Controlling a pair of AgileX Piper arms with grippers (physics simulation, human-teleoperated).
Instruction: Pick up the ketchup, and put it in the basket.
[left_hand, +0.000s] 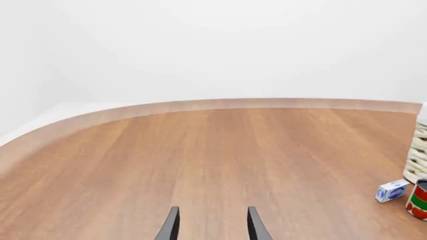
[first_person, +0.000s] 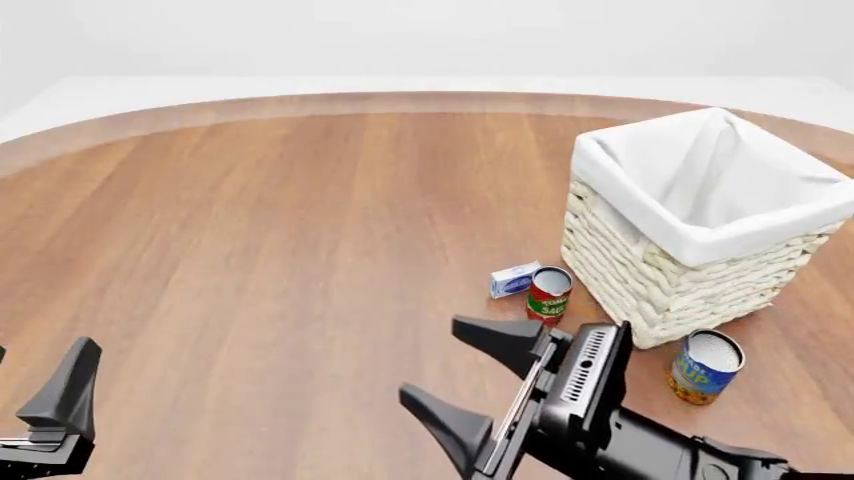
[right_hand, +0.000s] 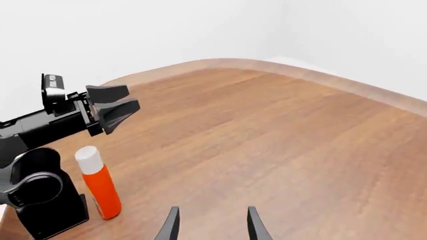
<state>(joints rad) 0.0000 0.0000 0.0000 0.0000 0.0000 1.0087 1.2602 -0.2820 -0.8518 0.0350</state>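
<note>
The red plastic ketchup bottle with white cap (right_hand: 98, 185) stood upright beside the left arm's base, well apart from both empty, spread end effectors (first_person: 470, 382) (left_hand: 212, 223); the woven cream basket (first_person: 667, 275) sat far right on the wooden tabletop (first_person: 294, 230).

Smooth wooden table (first_person: 294, 230), woven wicker basket (first_person: 667, 285)

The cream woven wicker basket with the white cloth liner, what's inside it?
Inside the basket only the white cloth liner shows, nothing else. Its floor is hidden by the near wall and folds.
</note>
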